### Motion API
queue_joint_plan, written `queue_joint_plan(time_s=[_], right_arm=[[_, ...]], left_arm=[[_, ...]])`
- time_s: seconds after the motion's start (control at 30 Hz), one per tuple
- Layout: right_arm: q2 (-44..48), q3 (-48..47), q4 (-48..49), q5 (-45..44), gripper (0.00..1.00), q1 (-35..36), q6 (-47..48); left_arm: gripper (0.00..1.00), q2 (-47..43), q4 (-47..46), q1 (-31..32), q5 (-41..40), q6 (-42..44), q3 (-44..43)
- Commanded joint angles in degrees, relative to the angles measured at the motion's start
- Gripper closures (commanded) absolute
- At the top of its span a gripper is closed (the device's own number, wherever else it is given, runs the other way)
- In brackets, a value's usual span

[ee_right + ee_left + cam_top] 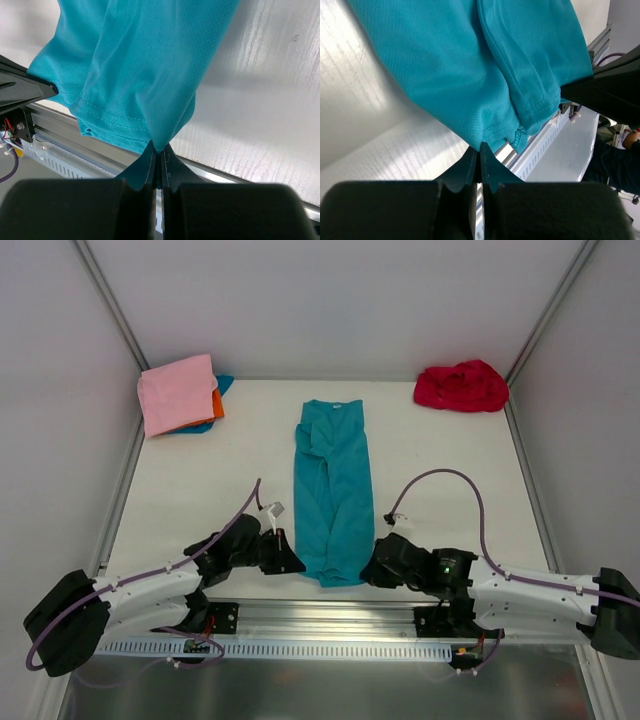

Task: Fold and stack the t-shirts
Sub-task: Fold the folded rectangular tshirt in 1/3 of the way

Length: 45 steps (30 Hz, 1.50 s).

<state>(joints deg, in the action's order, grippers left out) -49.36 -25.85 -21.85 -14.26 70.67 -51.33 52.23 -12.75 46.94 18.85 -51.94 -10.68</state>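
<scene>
The teal shirt (333, 490) lies in a long narrow strip down the middle of the table (450, 470), its near hem pinched at either corner by the closed left gripper (479, 154) and closed right gripper (159, 151).

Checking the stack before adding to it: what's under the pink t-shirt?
An orange t-shirt edge and a blue t-shirt edge peek out beneath the pink t-shirt; the rest of both is covered.
</scene>
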Motion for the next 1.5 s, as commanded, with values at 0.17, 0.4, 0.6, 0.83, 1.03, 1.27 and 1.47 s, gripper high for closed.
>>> queue_joint_plan(time_s=[0.17,0.4,0.6,0.83,1.03,1.27,1.47], right_arm=[[-3.4,-7.1,-2.2,-0.2,1.0,-3.2,4.7],[-5.2,-13.3,-4.1,4.8,0.99,-11.2,11.7],[-10.8,-18.0,-2.9,10.7,1.0,-19.3,18.0],[-22.2,-25.8,-1.3,17.3,0.99,-27.6,24.9],[-33.2,-33.6,-0.6,22.1,0.99,-32.5,29.3],[-44.1,-43.0,-0.7,26.2,0.99,-38.1,32.3],[-54.0,-56.0,-3.5,26.8,0.96,-42.5,36.5]], left_arm=[[1.0,5.9,-3.0,0.6,0.0,1.7,-8.9],[1.0,8.4,0.3,0.6,-1.0,3.4,-15.2],[1.0,8.3,5.8,0.2,-4.7,6.0,-20.8],[1.0,11.4,9.9,-6.5,-5.7,9.2,-26.3],[1.0,19.0,12.5,-11.7,-5.8,13.1,-34.4],[1.0,32.6,16.8,-15.3,-5.4,15.9,-45.6],[0.79,40.5,20.2,-18.8,-9.4,16.8,-53.9]])
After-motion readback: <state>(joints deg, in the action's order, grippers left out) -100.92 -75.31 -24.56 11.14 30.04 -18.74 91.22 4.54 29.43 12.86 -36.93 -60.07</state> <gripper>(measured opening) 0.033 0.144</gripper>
